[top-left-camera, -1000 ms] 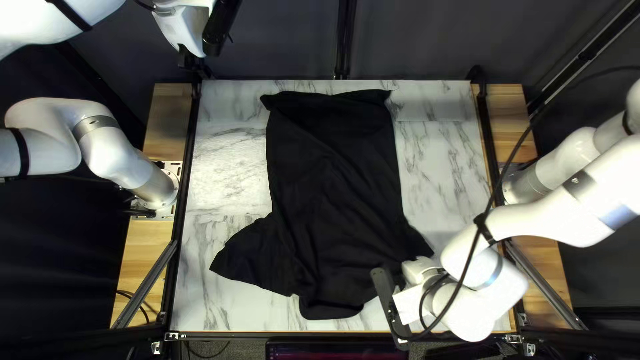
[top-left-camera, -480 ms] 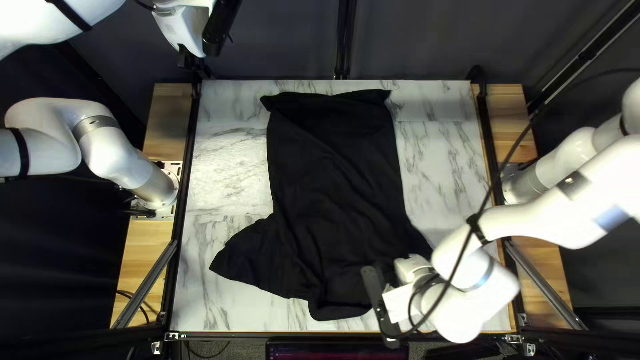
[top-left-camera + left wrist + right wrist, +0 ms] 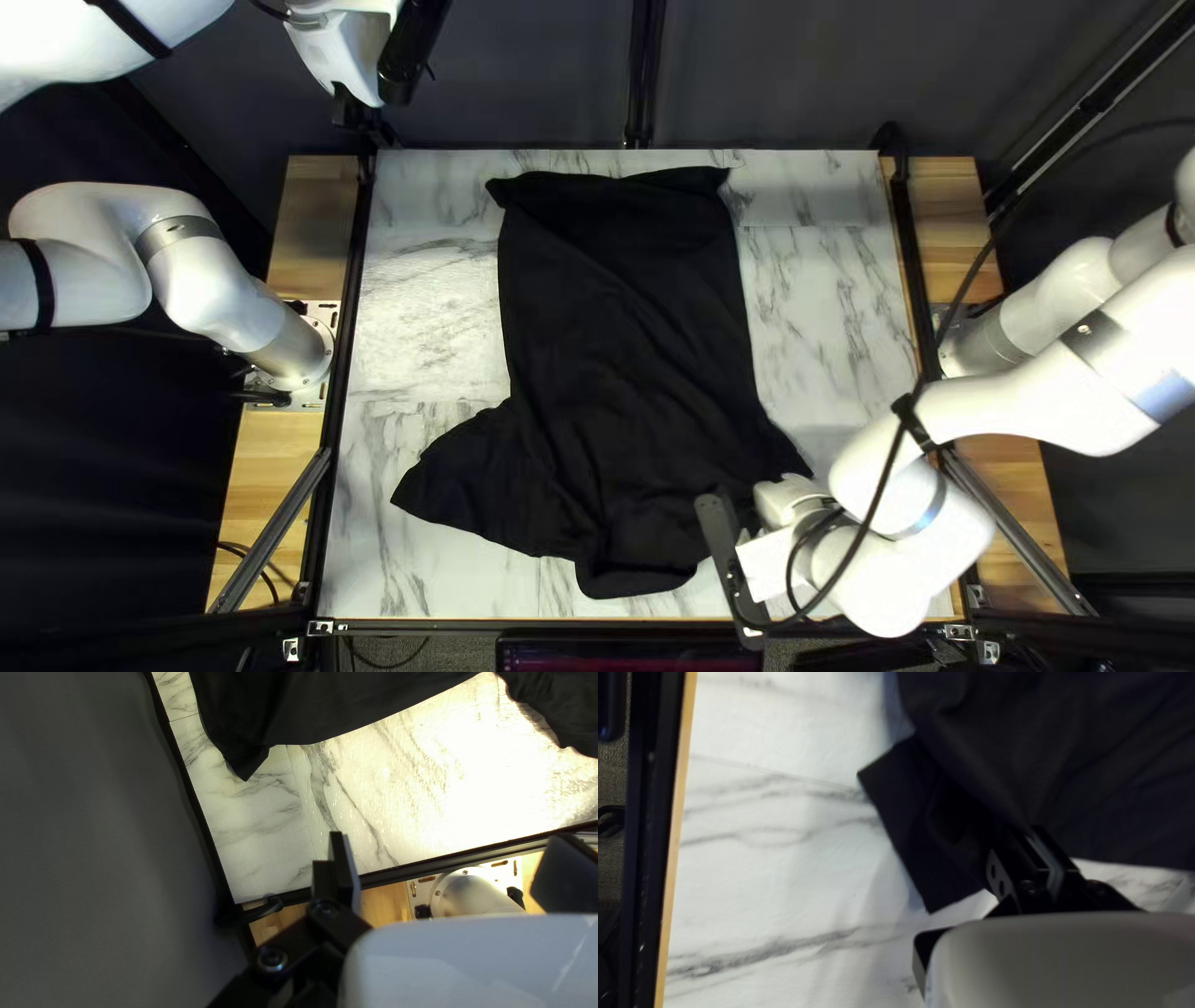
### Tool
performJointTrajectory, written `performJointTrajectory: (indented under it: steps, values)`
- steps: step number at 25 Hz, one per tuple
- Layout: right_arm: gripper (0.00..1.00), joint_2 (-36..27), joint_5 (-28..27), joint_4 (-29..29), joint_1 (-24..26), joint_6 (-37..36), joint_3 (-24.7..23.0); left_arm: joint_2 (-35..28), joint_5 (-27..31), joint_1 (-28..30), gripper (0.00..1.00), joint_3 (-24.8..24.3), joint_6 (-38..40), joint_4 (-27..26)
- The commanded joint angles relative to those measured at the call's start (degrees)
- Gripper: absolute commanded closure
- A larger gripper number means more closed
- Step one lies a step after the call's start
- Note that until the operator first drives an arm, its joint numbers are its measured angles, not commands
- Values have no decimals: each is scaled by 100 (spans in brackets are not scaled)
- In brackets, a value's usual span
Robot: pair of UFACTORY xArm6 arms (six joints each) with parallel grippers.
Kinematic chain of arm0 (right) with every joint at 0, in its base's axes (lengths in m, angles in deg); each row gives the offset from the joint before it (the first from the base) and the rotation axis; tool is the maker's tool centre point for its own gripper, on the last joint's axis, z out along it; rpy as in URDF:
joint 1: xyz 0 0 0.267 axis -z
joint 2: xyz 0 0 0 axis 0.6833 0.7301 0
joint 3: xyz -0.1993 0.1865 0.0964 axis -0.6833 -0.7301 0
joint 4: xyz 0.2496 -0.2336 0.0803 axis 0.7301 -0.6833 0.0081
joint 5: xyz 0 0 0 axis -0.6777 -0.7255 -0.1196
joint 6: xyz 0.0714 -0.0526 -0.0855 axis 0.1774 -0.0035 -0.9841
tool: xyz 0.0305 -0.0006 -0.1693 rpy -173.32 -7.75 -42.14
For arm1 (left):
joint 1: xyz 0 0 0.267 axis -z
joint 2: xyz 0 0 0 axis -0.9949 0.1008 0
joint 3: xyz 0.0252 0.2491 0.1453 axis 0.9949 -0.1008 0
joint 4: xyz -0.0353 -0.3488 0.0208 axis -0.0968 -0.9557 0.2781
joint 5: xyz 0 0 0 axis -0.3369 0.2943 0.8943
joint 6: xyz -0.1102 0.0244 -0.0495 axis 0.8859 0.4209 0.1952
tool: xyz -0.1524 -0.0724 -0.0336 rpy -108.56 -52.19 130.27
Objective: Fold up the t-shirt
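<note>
**Observer:** Black t-shirt [image 3: 623,336], centre of the surface [image 3: 423,299]. Top left view: long part reaches towards the far edge, two corners jutting there. A slanting crease crosses it.

**Recorder:** And its near end?

**Observer:** Wider, rumpled. One flap [image 3: 461,492] sticks out to the left, marbled pattern showing on both sides of it. A rounded bit of cloth lies close to the near edge.

**Recorder:** Right gripper [image 3: 782,500]?

**Observer:** Low over the shirt's near right part. Right wrist view: fingers [image 3: 1039,849] drawn together, pinching black cloth, folds converging on the tips. A squared-off flap of shirt lies just beside them, on the marbled surface.

**Recorder:** Left gripper [image 3: 352,110]?

**Observer:** Raised, by the far left corner, well apart from the shirt. Left wrist view: fingers [image 3: 339,858] spread wide, cloth well ahead of them, one pointed corner of it visible.

**Recorder:** Surroundings?

**Observer:** Dark rail [image 3: 345,324] down the left side of the surface, wooden strip [image 3: 280,454] outside it. Left arm's base [image 3: 293,355] bolted there; right arm's base [image 3: 977,342] on the opposite side. Black cable [image 3: 886,467] loops over the right arm. Dark curtain [image 3: 772,75] behind the far edge.

**Recorder:** Bright patch?

**Observer:** Yes, strong glare on the surface, left of the shirt.
</note>
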Motion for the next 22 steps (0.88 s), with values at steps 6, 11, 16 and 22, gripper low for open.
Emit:
performJointTrajectory:
  steps: [6,11,16,22]
  values:
    - [100,-50,-182,164,-144,150,20,0,0,0,0,0,0,0]
    - [100,-30,-363,224,-234,220,132,0,0,0,0,0,0,0]
    - [100,-101,-408,336,-322,330,30,0,0,0,0,0,0,0]
    - [100,-161,-295,461,-341,362,-161,0,0,0,0,0,0,0]
